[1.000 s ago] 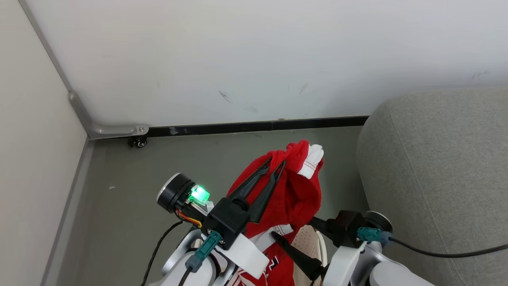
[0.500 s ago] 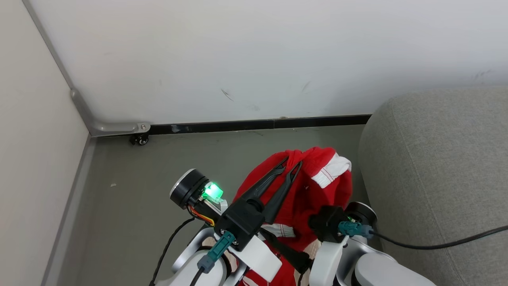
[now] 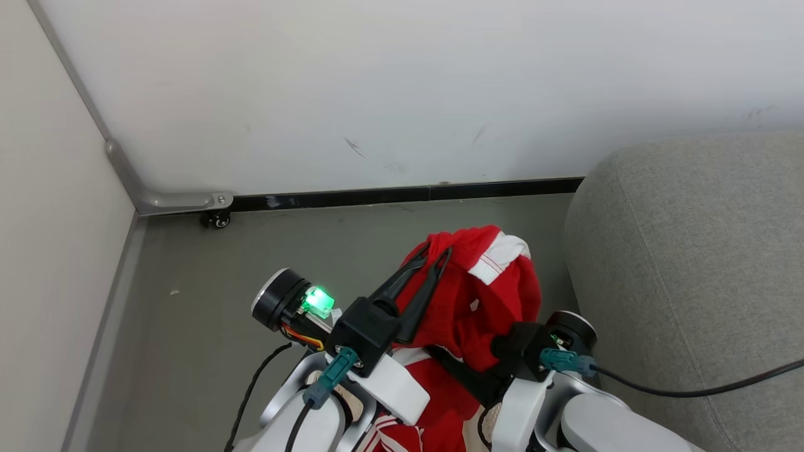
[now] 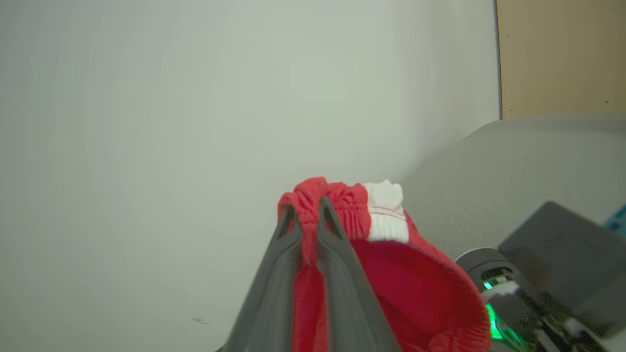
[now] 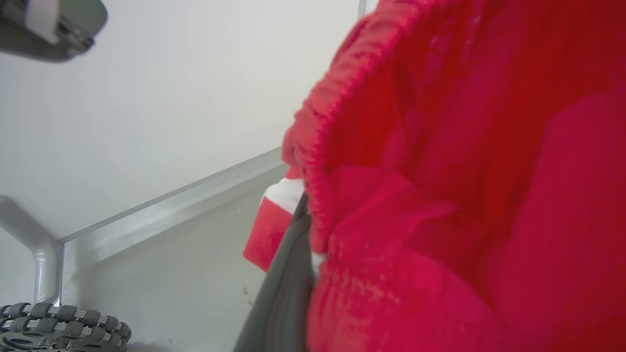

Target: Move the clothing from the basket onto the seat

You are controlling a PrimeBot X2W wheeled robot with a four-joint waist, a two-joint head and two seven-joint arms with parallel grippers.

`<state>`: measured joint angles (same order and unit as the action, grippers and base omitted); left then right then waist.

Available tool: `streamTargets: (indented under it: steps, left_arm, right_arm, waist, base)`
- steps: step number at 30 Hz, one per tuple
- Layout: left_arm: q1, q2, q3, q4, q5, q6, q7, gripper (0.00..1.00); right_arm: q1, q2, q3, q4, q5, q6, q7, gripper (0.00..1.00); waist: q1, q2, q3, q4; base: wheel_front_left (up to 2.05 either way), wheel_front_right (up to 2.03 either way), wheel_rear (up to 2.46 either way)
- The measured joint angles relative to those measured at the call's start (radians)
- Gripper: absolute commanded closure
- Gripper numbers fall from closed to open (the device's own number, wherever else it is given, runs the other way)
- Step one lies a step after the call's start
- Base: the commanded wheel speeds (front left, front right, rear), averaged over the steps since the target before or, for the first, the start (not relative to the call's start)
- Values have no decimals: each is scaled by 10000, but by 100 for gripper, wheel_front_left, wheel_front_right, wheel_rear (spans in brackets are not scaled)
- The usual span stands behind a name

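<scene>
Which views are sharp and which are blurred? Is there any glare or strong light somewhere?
Head view: sharp, evenly lit, soft shadows; the green lamp glows overbright. Left wrist view: left gripper and shorts fairly sharp; the dark housing at lower right is out of focus. Right wrist view: the shorts, close to the lens, are soft; the wall rail is clearer.

Head view, counts taken.

- **Grippers:** two are counted, the left gripper (image 3: 438,252) near centre and the right gripper (image 3: 441,355) at 6 o'clock of it.
- **Clothing (image 3: 496,301):** one raised red piece with one white band is counted. A second red-and-white striped patch (image 3: 392,437) is noted at 6 o'clock, and whether it is a separate garment cannot be told.
- **Seat (image 3: 691,251):** one, at 3 o'clock.
- **Caster (image 3: 215,220):** one, at 10 o'clock.
- **Green lights:** two are recorded, a large light (image 3: 317,301) and a small light (image 3: 553,339).
- **Black cables:** two, a left cable (image 3: 251,389) and a right cable (image 3: 691,392).
</scene>
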<state>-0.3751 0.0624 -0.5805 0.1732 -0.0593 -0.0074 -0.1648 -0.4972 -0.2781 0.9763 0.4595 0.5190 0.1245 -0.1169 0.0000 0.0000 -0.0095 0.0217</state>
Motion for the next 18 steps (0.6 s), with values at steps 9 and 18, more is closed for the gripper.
streamTargets:
  steps: [9,18]
  left_arm:
    - [101,245,529,500,-288,253,65,100]
    - [299,351,915,803,-525,445,58,100]
  right_arm:
    - [10,-150,-328,58,219,-2,-686,100]
    - [37,-382,-878,58,364,-2,-957,100]
  waist:
    - [0,0,33,-200]
    - [0,0,67,-377]
  base:
    - [0,0,0]
    - [0,0,0]
